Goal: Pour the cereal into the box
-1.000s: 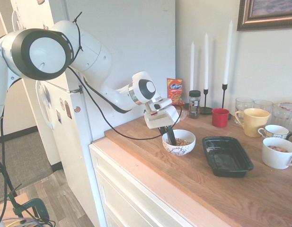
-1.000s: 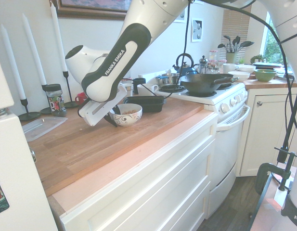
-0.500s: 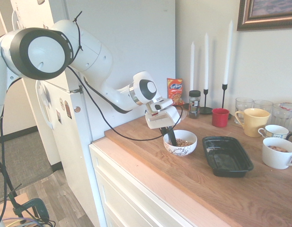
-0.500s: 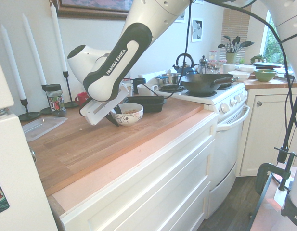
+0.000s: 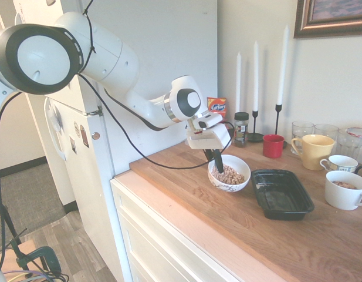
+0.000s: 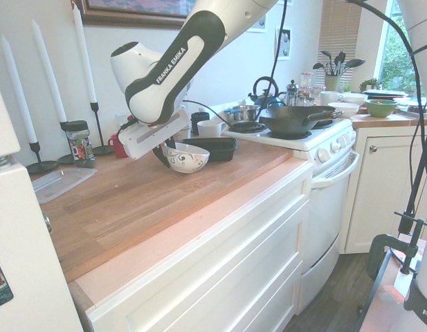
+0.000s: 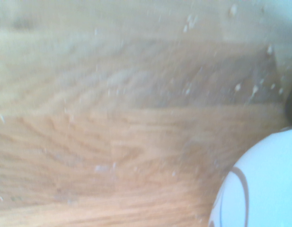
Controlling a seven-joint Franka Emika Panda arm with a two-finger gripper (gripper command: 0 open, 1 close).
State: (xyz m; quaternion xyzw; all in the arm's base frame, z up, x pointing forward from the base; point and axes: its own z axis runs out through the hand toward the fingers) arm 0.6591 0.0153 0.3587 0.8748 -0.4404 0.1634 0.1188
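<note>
While we hold the white bowl (image 5: 229,173) by its rim, our gripper (image 5: 216,160) is pinching it, lifted and tilted in the first exterior view. The cereal (image 5: 230,175) sits inside the bowl, and the box (image 5: 281,193), at about four o'clock from it on the wooden counter (image 5: 239,229), looks empty, so we judge the pour not yet done. An orange-red snack bag (image 5: 216,110) stands behind; its print is too small to read.

From the second exterior view, the arm reads "FRANKA EMIKA", and the bowl hangs just beside the box.

Through the wrist view we see only blurred wood grain and the bowl's white side.
</note>
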